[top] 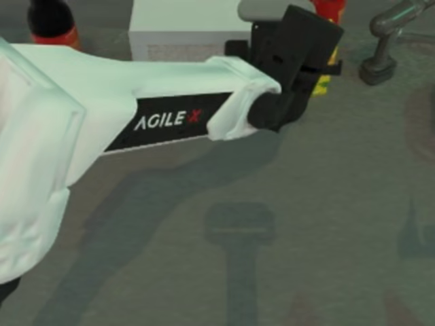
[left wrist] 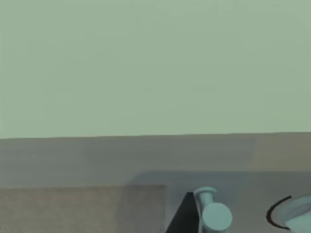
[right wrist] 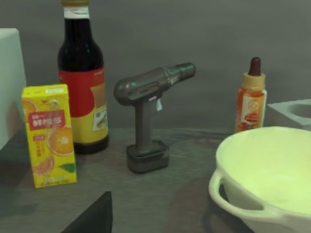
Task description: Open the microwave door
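Left gripper (top: 293,64), a black block at the end of the white arm marked "AGILE X", sits at the upper middle of the top view, pressed against the right end of the microwave (top: 190,30); whether its fingers are spread or closed cannot be told, since the wrist hides them. Only the white top and a strip of speckled front show at the top edge, so the microwave door itself is hard to make out. The right gripper shows only as a dark finger at the bottom edge of the right wrist view.

In the right wrist view, a yellow juice carton (right wrist: 48,136) printed with orange slices and red characters stands left of a dark sauce bottle (right wrist: 82,77) with a red and yellow label. Right of them stand a grey drill (right wrist: 148,116), a small orange dropper bottle (right wrist: 251,97), and a pale bowl (right wrist: 267,170), seemingly empty.
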Controlling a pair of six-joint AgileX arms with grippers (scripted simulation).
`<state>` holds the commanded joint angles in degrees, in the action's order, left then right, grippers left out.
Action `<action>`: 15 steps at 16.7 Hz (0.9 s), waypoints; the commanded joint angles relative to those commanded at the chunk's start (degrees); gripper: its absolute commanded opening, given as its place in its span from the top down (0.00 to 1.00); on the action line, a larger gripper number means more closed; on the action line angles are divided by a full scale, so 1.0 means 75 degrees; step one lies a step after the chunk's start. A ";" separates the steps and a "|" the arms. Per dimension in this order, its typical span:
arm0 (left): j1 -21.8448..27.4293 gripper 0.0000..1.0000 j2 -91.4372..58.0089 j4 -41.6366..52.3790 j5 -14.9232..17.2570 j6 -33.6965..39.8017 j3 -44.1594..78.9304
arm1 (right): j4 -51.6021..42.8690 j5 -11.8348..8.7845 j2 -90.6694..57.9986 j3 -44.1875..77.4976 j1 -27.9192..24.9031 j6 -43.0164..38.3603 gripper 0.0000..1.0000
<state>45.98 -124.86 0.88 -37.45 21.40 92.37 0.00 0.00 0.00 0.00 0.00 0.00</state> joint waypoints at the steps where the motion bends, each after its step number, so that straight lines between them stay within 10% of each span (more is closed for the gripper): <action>1: -0.0012 1.00 -0.0070 0.0165 0.0049 0.0046 0.0153 | 0.0000 0.0000 0.0000 0.0000 0.0000 0.0000 0.00; 15: -0.0656 1.00 -0.1779 0.7594 0.2108 0.1762 0.5421 | 0.0000 0.0000 0.0000 0.0000 0.0000 0.0000 0.00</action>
<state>41.06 -138.21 57.83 -21.64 34.61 133.03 0.00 0.00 0.00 0.00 0.00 0.00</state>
